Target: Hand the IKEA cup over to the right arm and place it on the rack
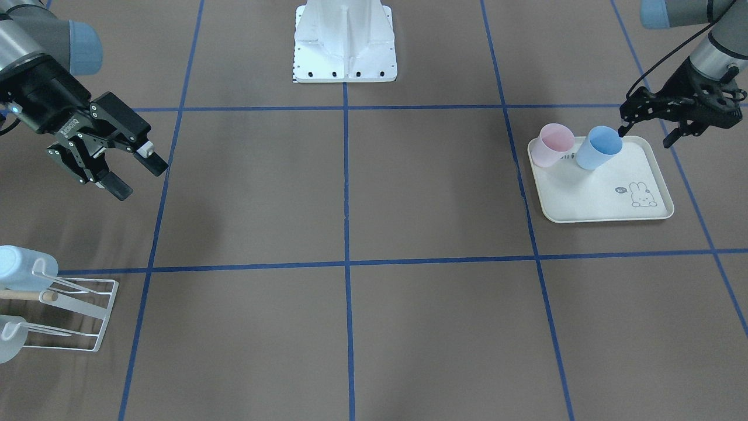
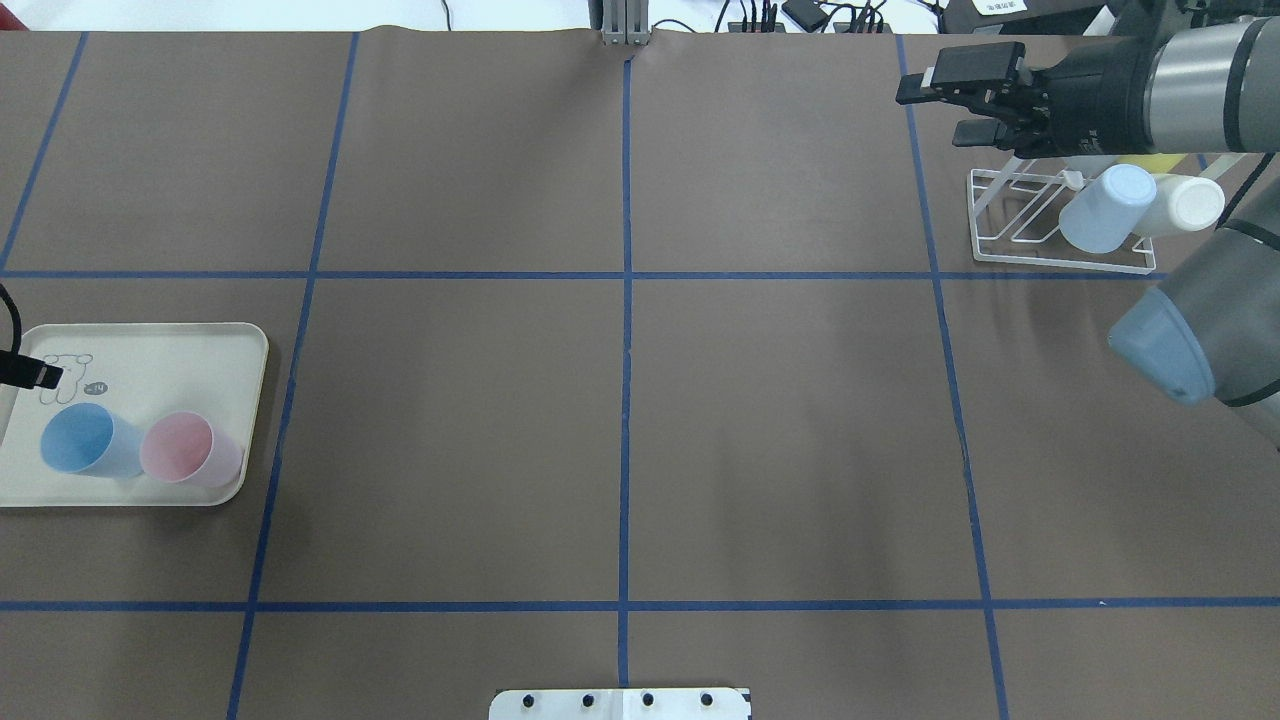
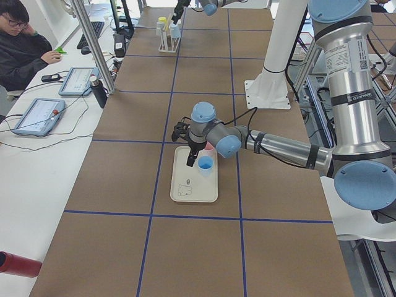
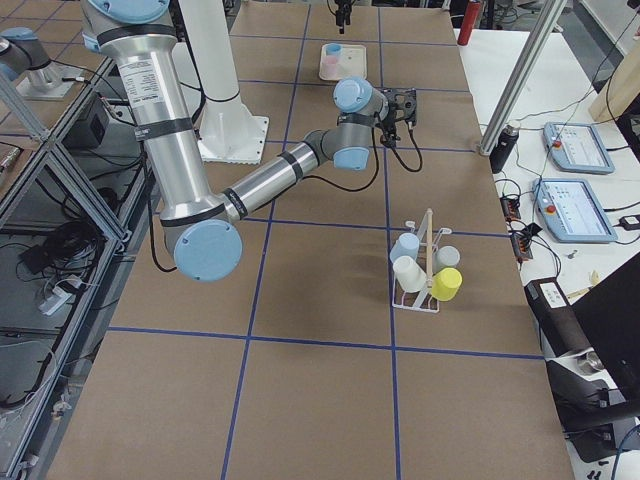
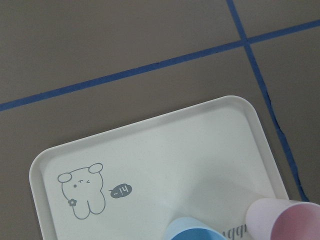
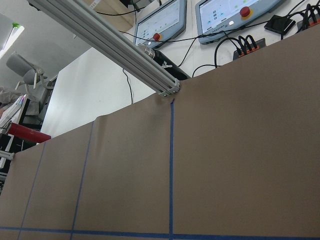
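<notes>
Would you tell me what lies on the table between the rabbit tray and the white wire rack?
Nothing: in the overhead view, only bare table with blue tape lines separates the tray and rack.

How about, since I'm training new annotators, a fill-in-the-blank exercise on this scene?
Two cups stand on the tray: a pink cup and a ____ one.
The gripper nearest the tray is the robot's ____ one.
The right gripper is open and holds ____.
Missing words: blue; left; nothing.
</notes>
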### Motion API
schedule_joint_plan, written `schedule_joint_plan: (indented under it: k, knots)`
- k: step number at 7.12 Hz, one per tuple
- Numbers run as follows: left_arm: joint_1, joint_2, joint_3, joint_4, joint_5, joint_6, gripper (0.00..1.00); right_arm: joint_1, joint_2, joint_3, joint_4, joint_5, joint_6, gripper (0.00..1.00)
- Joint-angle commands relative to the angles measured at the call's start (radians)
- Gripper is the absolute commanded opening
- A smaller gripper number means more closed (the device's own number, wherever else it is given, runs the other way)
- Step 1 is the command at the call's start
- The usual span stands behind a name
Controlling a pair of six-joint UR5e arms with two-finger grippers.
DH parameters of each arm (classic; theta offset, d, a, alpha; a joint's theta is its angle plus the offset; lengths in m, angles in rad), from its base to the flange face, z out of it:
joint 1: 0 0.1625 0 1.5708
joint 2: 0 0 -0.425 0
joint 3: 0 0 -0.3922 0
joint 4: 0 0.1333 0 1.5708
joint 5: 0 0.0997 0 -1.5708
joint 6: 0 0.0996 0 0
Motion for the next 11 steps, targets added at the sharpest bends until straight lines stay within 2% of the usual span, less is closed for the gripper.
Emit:
schedule_joint_plan:
  k: [1,5,9,11]
  knots:
    - [0.002,-0.044,0.094,-0.003,0.000,0.004,1.00,-0.007,0.005,-0.001,0.000,-0.003,0.000,1.00]
    - [0.017,-0.030,0.091,-0.001,-0.002,0.004,1.00,-0.009,0.005,-0.001,0.000,-0.003,0.000,1.00]
    - [0.091,-0.009,0.088,0.002,-0.005,0.004,1.00,-0.009,0.005,0.003,0.001,-0.003,0.000,1.00]
    - [0.091,0.002,0.087,0.000,-0.005,0.004,0.97,-0.009,0.005,0.003,0.001,-0.003,0.000,1.00]
